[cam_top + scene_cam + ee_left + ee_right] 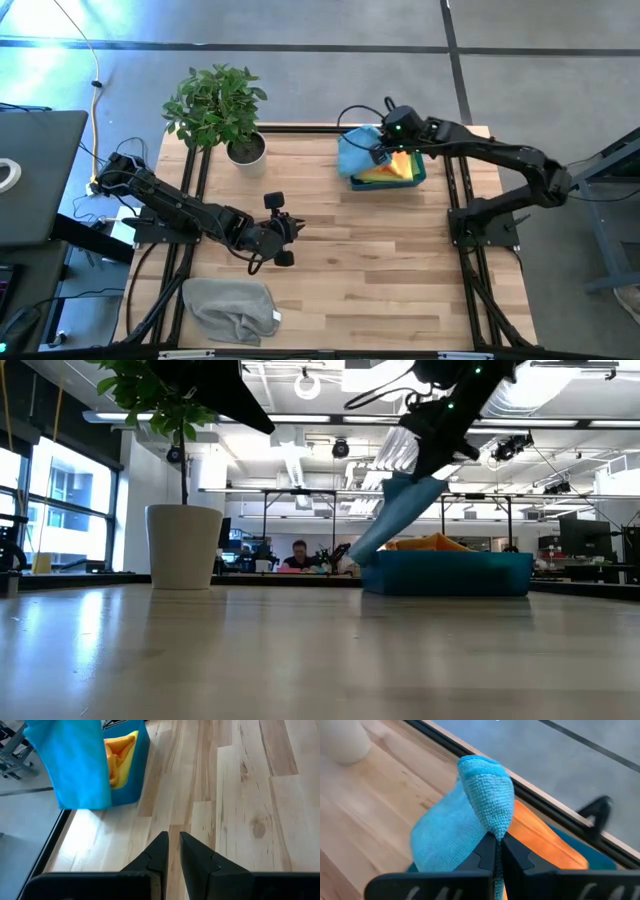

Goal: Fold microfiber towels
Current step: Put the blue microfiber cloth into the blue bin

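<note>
The right end effector [496, 851] is clenched on the light blue towel [470, 815], lifting it above the blue bin [415, 180] at the surface's far right; the wrist view shows the pinched fold, while the low view shows the cloth hanging to the bin's rim. From above, the left end effector [289, 242], fingers nearly together and holding nothing, hovers mid-surface [380, 260], with the grey towel [232, 308] crumpled near the front edge. Yellow and orange towels [120, 757] sit in the bin.
</note>
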Tool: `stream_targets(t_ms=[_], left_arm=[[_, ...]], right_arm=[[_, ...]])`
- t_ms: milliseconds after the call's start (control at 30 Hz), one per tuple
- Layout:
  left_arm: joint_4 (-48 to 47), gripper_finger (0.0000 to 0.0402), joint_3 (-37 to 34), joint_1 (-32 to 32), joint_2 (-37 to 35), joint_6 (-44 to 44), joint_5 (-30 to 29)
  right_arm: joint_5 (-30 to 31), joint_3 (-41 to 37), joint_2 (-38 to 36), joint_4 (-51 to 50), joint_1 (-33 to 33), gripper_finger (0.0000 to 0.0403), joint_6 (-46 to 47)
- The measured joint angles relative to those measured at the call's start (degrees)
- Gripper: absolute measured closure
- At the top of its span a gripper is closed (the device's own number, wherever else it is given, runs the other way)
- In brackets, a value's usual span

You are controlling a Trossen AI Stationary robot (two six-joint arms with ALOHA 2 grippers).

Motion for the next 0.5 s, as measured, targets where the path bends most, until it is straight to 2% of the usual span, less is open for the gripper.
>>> stream_targets(t_ms=[300, 500], left_arm=[[0.06, 0.0365, 0.00, -0.02, 0.00, 0.00, 0.00], [0.13, 0.0365, 0.00, 0.00, 0.00, 0.00, 0.00]], right_arm=[[3.95, 0.02, -5.36, -12.24, -1.25, 0.0403, 1.61], [10.17, -2.31, -5.36, -19.04, -1.23, 0.0403, 3.70]])
